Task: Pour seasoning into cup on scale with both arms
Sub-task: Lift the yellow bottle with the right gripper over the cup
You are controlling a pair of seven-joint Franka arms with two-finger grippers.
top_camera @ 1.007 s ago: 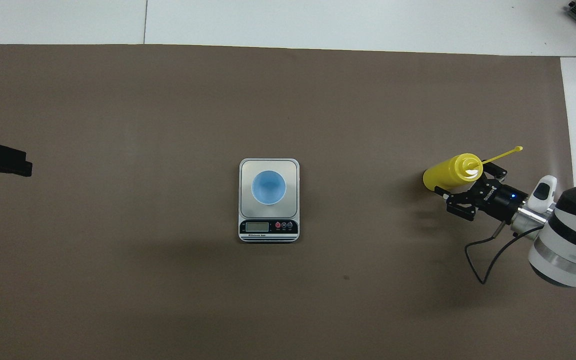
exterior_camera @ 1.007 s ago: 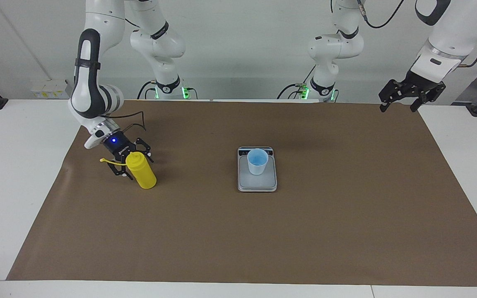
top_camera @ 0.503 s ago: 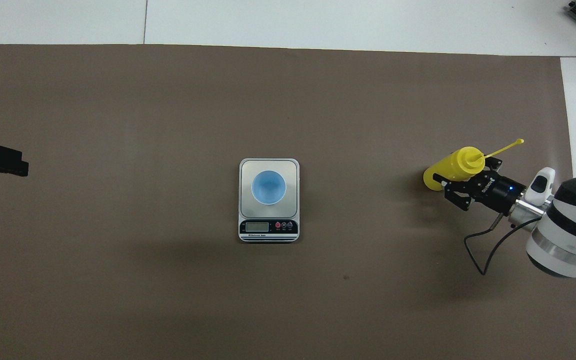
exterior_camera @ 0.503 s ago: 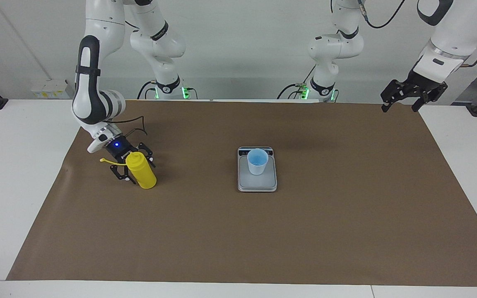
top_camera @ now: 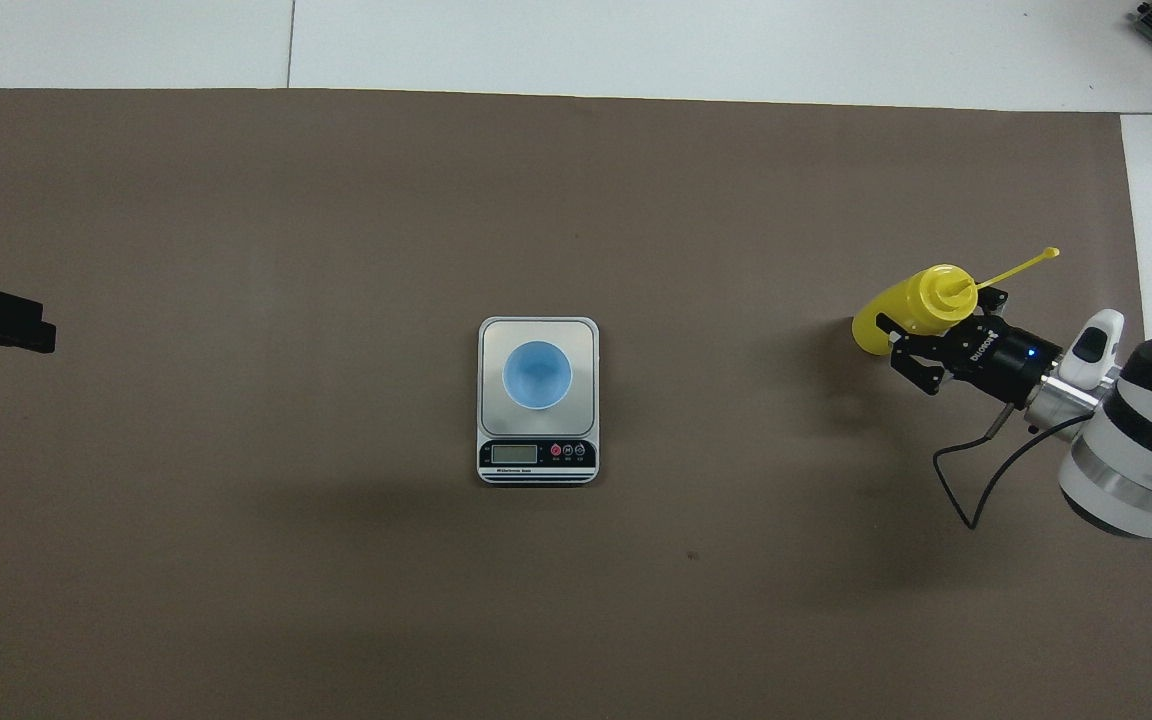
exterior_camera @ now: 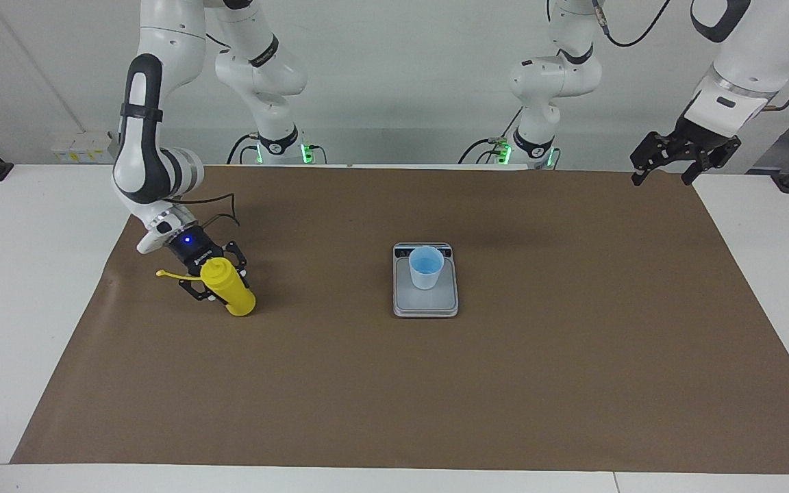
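Since the earlier frames the right gripper point(exterior_camera: 219, 279) has closed in on the seasoning point(exterior_camera: 228, 288), and the bottle now leans, its top carried slightly toward the right arm's end of the table. Its fingers are clamped on the bottle's upper body; the base still rests on the brown mat point(exterior_camera: 394, 397). The bottle stands near the mat's edge at the right arm's end, well apart from the scale point(exterior_camera: 425, 301), with bare mat between them. The cup point(exterior_camera: 426, 268) stands upright on the scale's plate at mid-table. White table point(exterior_camera: 11, 274) borders the mat. The right arm point(exterior_camera: 144, 150) bends low over its end; the left gripper point(exterior_camera: 675, 154) waits raised over the middle of the mat's edge at the left arm's end, fingers apart.
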